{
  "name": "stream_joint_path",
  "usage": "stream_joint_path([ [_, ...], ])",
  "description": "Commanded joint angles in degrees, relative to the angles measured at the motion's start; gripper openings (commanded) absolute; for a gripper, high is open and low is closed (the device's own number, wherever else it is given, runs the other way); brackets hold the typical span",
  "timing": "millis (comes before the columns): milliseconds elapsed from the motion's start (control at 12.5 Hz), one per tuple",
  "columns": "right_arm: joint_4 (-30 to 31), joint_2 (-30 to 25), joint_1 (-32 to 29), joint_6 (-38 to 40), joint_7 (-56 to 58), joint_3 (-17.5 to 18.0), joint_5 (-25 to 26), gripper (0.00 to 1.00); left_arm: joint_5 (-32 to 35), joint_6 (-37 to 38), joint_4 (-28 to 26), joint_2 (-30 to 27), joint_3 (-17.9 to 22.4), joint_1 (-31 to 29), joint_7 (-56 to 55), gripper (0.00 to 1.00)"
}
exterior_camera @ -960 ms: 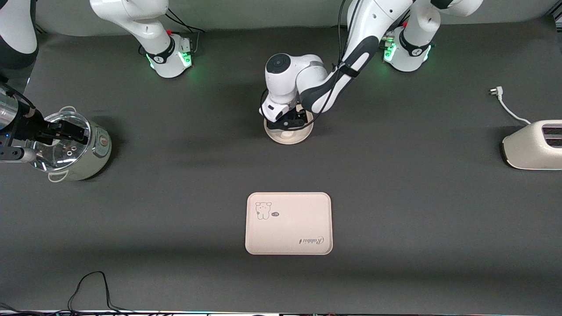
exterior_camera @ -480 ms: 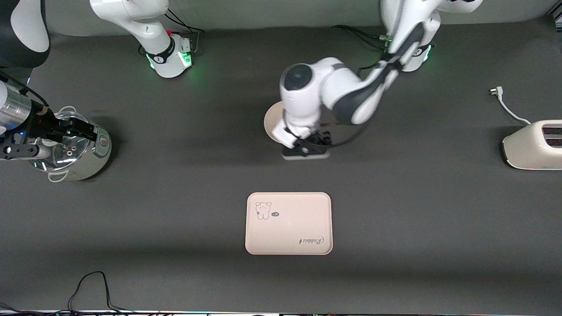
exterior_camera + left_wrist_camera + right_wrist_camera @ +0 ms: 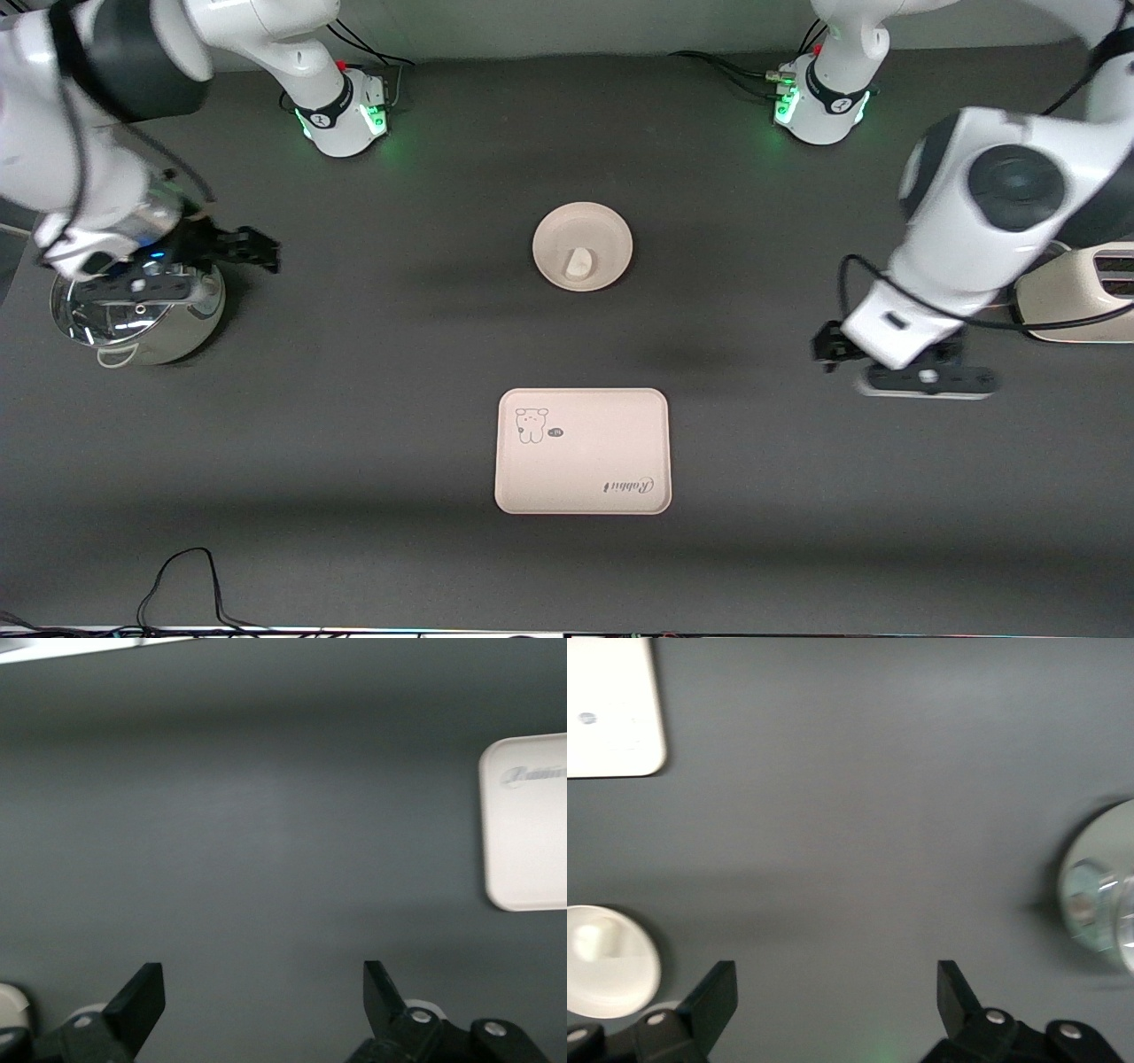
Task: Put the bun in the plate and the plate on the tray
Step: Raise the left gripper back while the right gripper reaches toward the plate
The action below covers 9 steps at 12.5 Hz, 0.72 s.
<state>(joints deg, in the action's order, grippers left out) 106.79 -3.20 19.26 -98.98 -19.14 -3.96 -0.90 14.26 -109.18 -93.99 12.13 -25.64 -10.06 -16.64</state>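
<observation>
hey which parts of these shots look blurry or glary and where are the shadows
Front view: the tray, plate and bun are crisp; the left gripper and right gripper are motion-smeared; soft arm shadows band the table; green base lights glow. Left wrist view: soft throughout, tray lettering smeared. Right wrist view: the tray is washed out to white, the pot lid blurred with glare.

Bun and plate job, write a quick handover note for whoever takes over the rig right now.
Left gripper: open, empty, over bare table near the toaster.
Right gripper: open, empty, beside the pot.
Bun lies in the plate; that step is done.
Plate sits on the table, farther from the front camera than the tray, apart from it.
Left: put the plate on the tray.
</observation>
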Motion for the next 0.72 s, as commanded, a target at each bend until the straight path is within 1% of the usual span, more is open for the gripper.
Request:
stream_joint_path([
  [0, 2.9, -1.9, 13.1, -4.0, -16.9, -0.4, -0.4, 1.00, -2.5, 6.2, -2.2, -6.0, -0.6, -2.4, 2.2, 1.00],
  [80, 2.9, -1.5, 17.3, -5.0, -21.9, -0.4, -0.3, 1.00, -5.3, 7.3, -2.9, -7.5, -0.3, -4.6, 4.1, 1.00],
  [240, 2.5, -0.1, 26.0, -7.4, -33.0, -0.4, -0.4, 1.00, -12.0, 8.7, -3.7, -8.6, -0.3, -10.1, 5.5, 1.00],
  [400, 2.4, 2.0, 33.5, -11.0, -41.5, -0.3, -1.6, 1.00, -12.6, 11.1, -3.7, -10.2, -0.1, -11.5, 10.4, 1.00],
  [480, 2.3, 2.8, 35.5, -13.0, -43.8, -0.3, -2.4, 1.00, -12.6, 11.9, -3.9, -10.5, 0.3, -11.5, 11.4, 1.00],
  [640, 2.5, 4.0, 35.8, -14.2, -43.0, 0.2, -2.8, 1.00, -12.6, 11.8, -4.0, -10.5, 2.2, -11.8, 14.9, 1.00],
])
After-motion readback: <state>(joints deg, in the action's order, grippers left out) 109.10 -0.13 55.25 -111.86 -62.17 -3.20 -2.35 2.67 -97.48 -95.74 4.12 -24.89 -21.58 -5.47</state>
